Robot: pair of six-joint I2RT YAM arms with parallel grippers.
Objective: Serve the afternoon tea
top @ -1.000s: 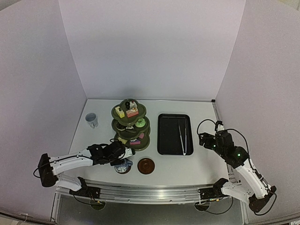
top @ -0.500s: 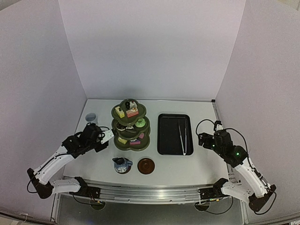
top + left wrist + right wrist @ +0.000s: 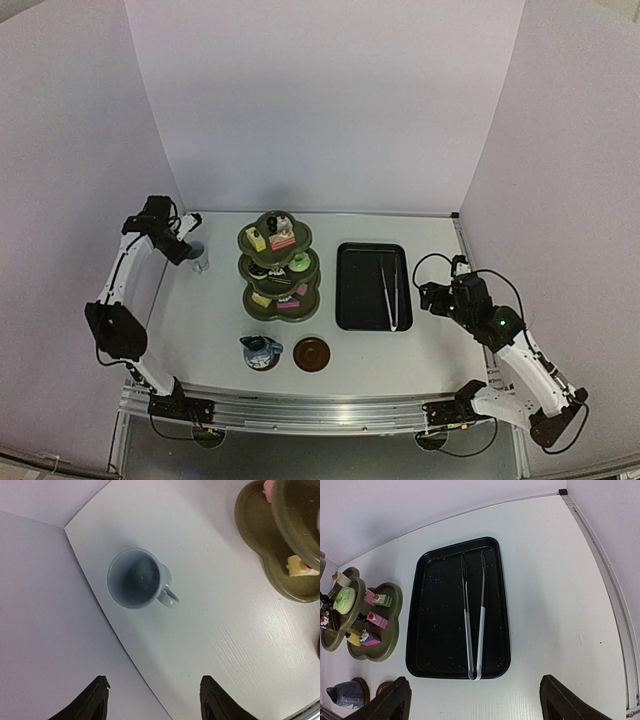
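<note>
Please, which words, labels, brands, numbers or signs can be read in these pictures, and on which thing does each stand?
None can be read.
The cup, stand, tray, tongs, pot and saucer show no writing.
The cakes carry decorations too small to tell whether any is a letter.

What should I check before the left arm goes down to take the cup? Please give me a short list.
1. Cup upright, apart from the stand: ok.
2. Left gripper open and holding nothing: ok.
3. Left gripper centred over the cup: not ok; in the wrist view the cup lies ahead of it.
4. Free saucer for the cup: ok; the pot sits on the other one.
5. Right gripper open, out of the way beside the tray: ok.
6. Height above the cup: cannot tell.
</note>
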